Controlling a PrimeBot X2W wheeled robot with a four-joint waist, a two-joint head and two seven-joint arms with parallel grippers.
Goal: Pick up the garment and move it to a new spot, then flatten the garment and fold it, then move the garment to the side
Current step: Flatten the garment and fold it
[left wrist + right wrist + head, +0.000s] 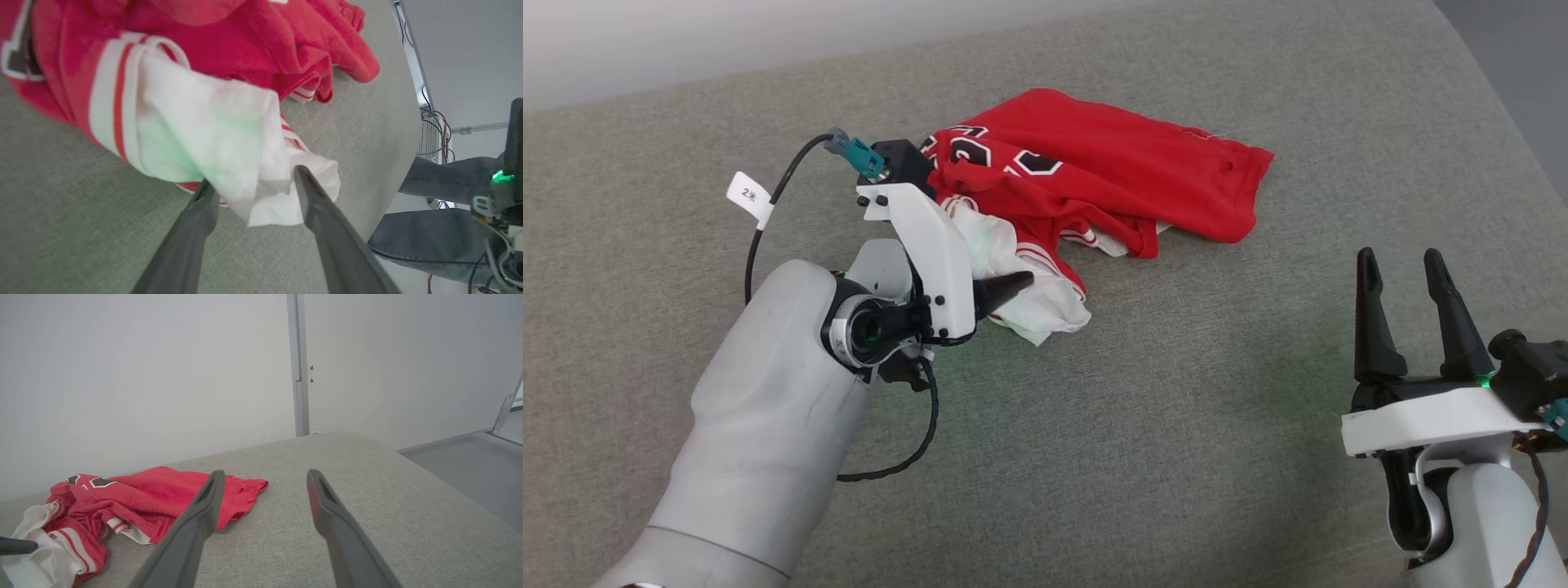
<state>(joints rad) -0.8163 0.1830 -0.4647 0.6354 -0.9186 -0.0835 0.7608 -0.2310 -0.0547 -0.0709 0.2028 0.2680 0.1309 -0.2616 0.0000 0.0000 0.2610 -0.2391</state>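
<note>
Jersey sleeve [196, 122] is lying inside the open left end effector [250, 179], and the right end effector [1399, 260] is hanging open.

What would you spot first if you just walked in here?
The bright red garment jumps out first, crumpled on the grey cushion toward its far side. Next comes the robot's left hand, open with the end of the shirt's white sleeve between its fingers. The right hand sits open at the lower right, apart from the cloth.
</note>
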